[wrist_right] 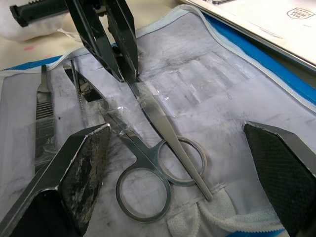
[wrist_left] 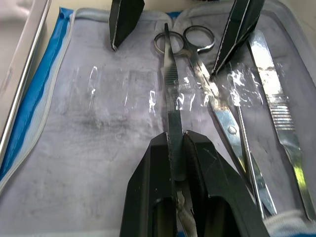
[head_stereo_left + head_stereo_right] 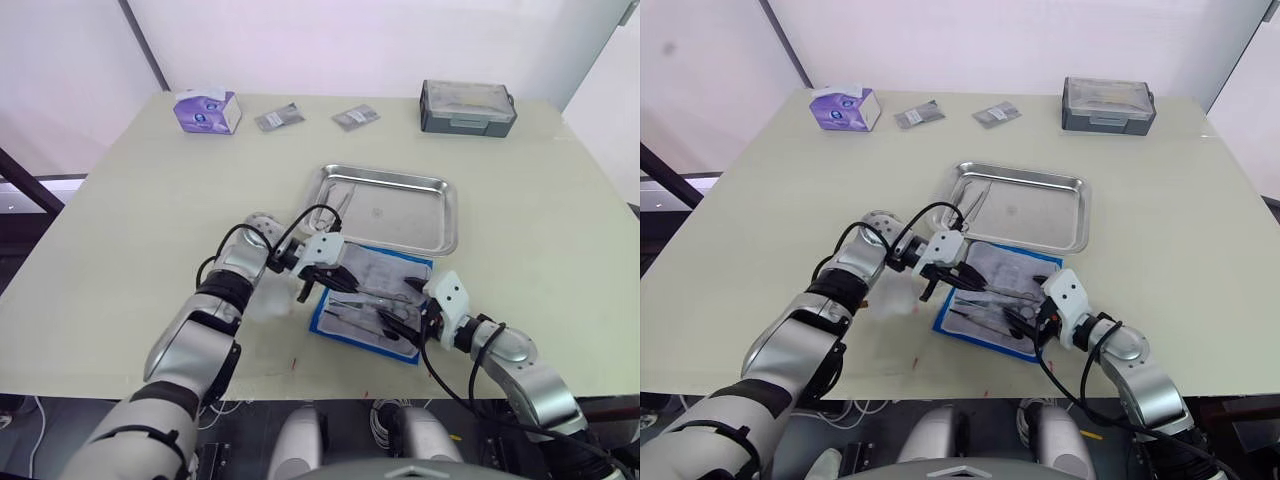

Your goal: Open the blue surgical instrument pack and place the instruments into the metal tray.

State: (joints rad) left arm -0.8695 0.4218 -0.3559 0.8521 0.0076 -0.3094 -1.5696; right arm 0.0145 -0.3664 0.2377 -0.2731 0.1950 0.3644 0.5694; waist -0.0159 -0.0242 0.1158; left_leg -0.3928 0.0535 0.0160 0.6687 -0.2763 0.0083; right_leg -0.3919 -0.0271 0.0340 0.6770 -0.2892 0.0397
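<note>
Lower centre, the left tool pinches 1 slim forceps lying lengthwise on the open blue pack, the metal tray just above; right tool spread.

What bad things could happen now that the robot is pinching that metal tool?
The left pincer is shut on the tweezers, which lie under a clear strap. Pulling might snag there and drag the whole blue pouch. The tweezers also lie against the scissors, so those might get tugged along. The right pincer hangs open over the scissor rings, close to the left one, so they might bump.
</note>
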